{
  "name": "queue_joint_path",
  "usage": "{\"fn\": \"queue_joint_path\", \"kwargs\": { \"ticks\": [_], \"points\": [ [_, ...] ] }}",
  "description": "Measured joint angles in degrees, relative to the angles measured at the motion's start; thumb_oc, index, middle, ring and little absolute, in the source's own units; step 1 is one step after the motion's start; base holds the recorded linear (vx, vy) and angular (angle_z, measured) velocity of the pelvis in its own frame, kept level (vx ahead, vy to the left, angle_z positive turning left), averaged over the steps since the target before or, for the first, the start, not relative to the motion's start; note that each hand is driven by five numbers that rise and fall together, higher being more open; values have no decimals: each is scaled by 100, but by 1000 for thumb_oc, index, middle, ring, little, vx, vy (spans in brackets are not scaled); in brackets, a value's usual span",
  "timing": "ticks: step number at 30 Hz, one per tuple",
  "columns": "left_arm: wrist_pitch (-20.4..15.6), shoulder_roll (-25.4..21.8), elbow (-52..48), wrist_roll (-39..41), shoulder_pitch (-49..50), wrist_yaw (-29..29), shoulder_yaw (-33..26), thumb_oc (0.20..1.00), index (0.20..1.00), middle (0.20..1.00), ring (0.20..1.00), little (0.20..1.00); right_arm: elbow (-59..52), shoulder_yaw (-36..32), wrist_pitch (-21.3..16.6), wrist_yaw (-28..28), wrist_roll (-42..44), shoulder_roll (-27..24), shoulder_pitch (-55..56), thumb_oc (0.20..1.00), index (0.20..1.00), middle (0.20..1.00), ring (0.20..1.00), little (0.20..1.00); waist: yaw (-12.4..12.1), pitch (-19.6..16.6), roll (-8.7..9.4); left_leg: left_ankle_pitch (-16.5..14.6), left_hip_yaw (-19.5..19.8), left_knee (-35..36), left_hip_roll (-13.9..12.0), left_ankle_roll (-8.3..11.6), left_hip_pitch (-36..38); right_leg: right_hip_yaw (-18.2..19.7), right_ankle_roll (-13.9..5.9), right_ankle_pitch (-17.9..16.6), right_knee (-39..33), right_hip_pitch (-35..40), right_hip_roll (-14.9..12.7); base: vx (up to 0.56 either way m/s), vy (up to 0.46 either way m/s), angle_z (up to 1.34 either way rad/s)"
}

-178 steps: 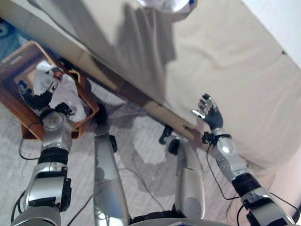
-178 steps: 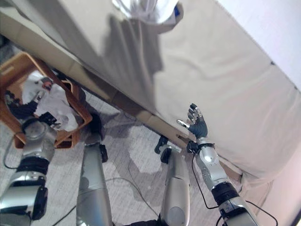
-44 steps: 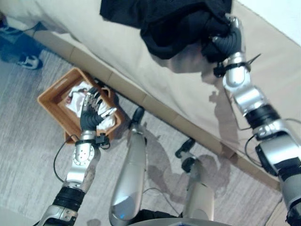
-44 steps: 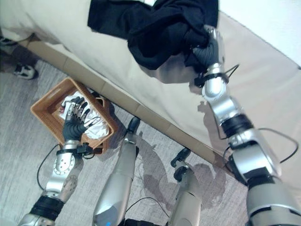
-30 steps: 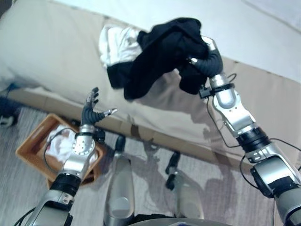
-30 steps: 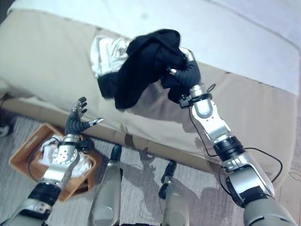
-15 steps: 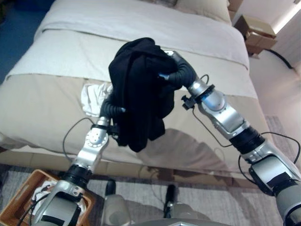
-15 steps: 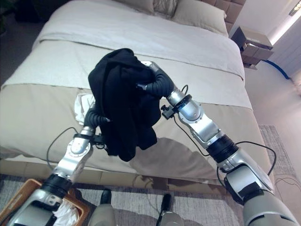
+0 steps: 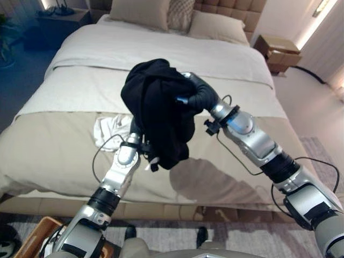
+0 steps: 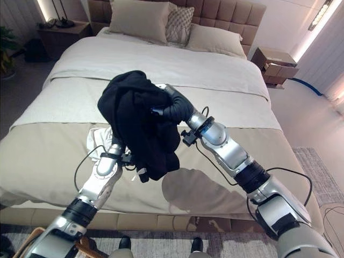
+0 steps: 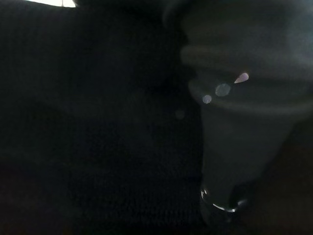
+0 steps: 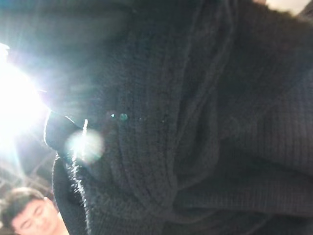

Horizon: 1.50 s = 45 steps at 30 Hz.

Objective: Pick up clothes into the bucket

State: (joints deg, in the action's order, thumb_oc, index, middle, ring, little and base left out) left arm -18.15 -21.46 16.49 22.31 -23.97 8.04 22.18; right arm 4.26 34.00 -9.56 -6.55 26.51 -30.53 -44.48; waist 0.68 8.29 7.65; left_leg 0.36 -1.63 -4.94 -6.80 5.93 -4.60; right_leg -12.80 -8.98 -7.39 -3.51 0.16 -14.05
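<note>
I am holding my right hand (image 9: 200, 94) raised above the bed (image 9: 226, 59), fingers curling into the black garment (image 9: 158, 115), left hand (image 9: 134, 129) reaching up behind it, fingers hidden, state unclear.

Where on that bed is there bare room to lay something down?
Most of the bed is bare: the white stretch between the pillows and the lifted black garment, and the tan cover along the foot, on both sides. It is crowded mid-foot, where the white cloth lies beside the left arm and the left hand is behind the garment.

garment (image 9: 158, 110) above bed (image 9: 226, 64), between hands
</note>
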Motion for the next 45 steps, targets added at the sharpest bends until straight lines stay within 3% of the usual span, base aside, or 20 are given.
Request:
{"fn": "queue_joint_path", "kwargs": {
  "ticks": [1,2,3,9,18,19,20,36,45],
  "points": [
    [11,27,0,62,-33,-33,59,1000,1000,1000,1000,1000,-1,20,0,-8,1,1,0,200,200,200,200,200,6,-2,-3,2,0,4,0,-2,3,0,0,0,0,0,-1,0,0,0],
    [35,40,9,219,-80,-94,172,727,727,727,727,727,-1,56,6,-25,1,5,0,200,200,200,200,200,8,-10,-11,5,0,7,0,-6,4,2,0,0,1,0,-1,0,0,0],
    [47,47,11,296,-90,-136,190,200,200,200,200,200,-1,56,16,-38,2,6,0,200,200,200,200,200,2,-15,-13,6,0,7,0,-8,4,1,0,0,1,0,0,0,0,0],
    [135,456,182,1920,-79,-775,318,200,200,200,200,200,0,152,90,-59,251,50,85,200,200,200,200,200,17,-88,-16,7,-112,73,-1,-9,173,96,-4,5,2,60,-5,11,2,-8],
    [168,502,198,2246,421,-1148,116,200,200,200,200,200,6,154,90,-130,368,108,622,200,200,200,200,200,9,-362,-18,14,-140,185,-9,-17,286,118,-26,23,-5,106,-2,1,0,-1],
    [176,451,193,2245,519,-1201,75,200,200,200,200,200,7,102,90,-151,366,173,767,354,354,354,354,354,3,-365,-16,21,-138,214,-12,-27,336,109,-34,31,-21,164,-5,0,0,0],
    [176,456,193,2245,563,-1208,65,200,200,200,200,200,8,94,91,-162,366,195,824,1000,1000,1000,1000,1000,9,-367,-14,19,-141,224,-16,-28,362,111,-39,38,-24,176,-7,0,0,0],
    [203,441,-122,2246,985,-1205,-651,200,200,200,200,200,-12,-817,100,-524,747,476,2002,1000,1000,1000,1000,1000,-10,-372,-23,91,-105,368,-6,-36,425,37,-54,48,-87,250,-13,-2,1,1],
    [155,406,-275,2234,1743,-1351,-1123,200,200,200,200,200,818,-1675,72,-492,738,590,2949,1000,1000,1000,1000,1000,-10,-396,-137,92,-119,468,-3,-42,562,7,-75,67,-157,368,-18,0,0,0]
  ]
}}
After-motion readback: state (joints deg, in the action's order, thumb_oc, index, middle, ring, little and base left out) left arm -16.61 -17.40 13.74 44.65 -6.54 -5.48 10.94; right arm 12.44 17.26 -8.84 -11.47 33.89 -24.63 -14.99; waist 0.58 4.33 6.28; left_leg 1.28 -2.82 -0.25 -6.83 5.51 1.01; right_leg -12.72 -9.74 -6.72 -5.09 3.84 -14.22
